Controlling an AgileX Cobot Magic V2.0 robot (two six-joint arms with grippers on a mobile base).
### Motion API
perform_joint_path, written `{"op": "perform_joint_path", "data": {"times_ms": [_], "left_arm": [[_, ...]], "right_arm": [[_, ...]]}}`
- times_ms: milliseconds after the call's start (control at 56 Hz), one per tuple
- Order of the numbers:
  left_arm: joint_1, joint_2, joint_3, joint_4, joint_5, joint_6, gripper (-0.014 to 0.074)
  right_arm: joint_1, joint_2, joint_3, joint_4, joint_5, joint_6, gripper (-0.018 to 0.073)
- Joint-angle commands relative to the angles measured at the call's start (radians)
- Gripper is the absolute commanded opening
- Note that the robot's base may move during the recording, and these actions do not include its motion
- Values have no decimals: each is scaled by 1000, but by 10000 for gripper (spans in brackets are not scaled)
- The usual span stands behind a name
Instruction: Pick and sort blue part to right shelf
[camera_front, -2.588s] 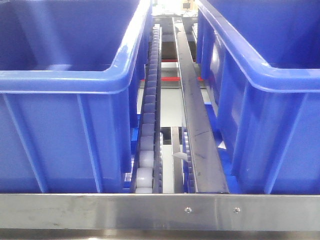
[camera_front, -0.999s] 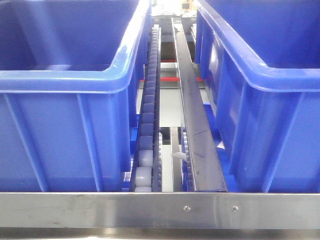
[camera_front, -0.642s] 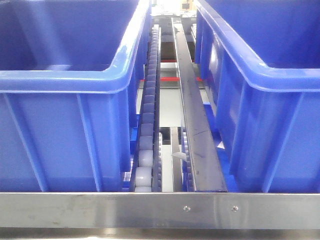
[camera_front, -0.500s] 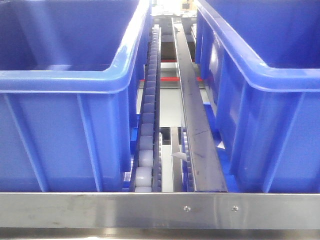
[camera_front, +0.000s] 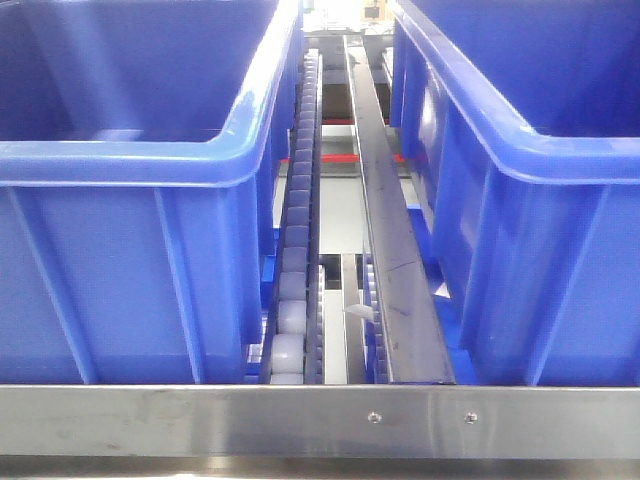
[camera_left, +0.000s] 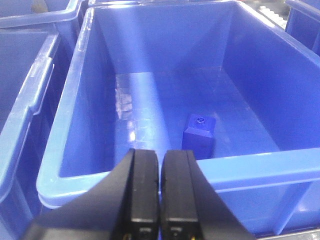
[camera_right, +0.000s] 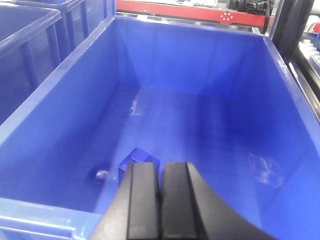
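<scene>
Left wrist view: I am holding the left gripper (camera_left: 160, 192) with its jaws pressed together, nothing between them, hovering over the near rim of a bin (camera_left: 70, 125). Beyond the fingertips, on the bin floor just inside the near wall and right of centre, the blue part (camera_left: 199, 131) is standing upright: a small block with a bevelled top and a round boss or hole in its upper face.

Right wrist view: I am keeping the right gripper (camera_right: 160, 195) likewise closed and empty above a second bin (camera_right: 50, 95). Just past its fingertips a similar blue block (camera_right: 137, 161) is lying on the floor, partly hidden by the jaws, with a pale patch of reflected light beside it.

Handling, as I am judging it: the part is looking rigid, light and smooth-sided, probably moulded plastic, so slightly slippery but not fragile. I am expecting the flat opposite side faces below the bevel to be the best hold, approached from above; the near wall is leaving little clearance.
</scene>
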Motion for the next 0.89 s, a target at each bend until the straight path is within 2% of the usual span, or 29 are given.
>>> {"op": "perform_joint_path", "data": {"times_ms": [0, 36, 143, 268, 339, 500, 553, 875], "left_arm": [[6, 14, -19, 22, -99, -9, 124], [31, 12, -17, 14, -112, -9, 124], [137, 12, 16, -86, -180, 8, 124], [266, 7, 131, -191, -364, 71, 124], [306, -15, 224, -209, -489, 74, 124], [316, -52, 407, -231, -687, 74, 124], [313, -52, 399, -231, -620, 74, 124], [312, -52, 402, -231, -645, 74, 124]], "right_arm": [[-5, 11, -25, -13, -79, -4, 46], [-5, 11, -25, -13, -79, -4, 46], [-5, 11, -25, -13, -79, -4, 46], [-5, 11, -25, -13, -79, -4, 46], [-5, 11, -25, -13, -79, -4, 46], [-5, 11, -25, -13, -78, -4, 46], [-5, 11, -25, -13, -78, -4, 46], [-5, 11, -25, -13, -78, -4, 46]]}}
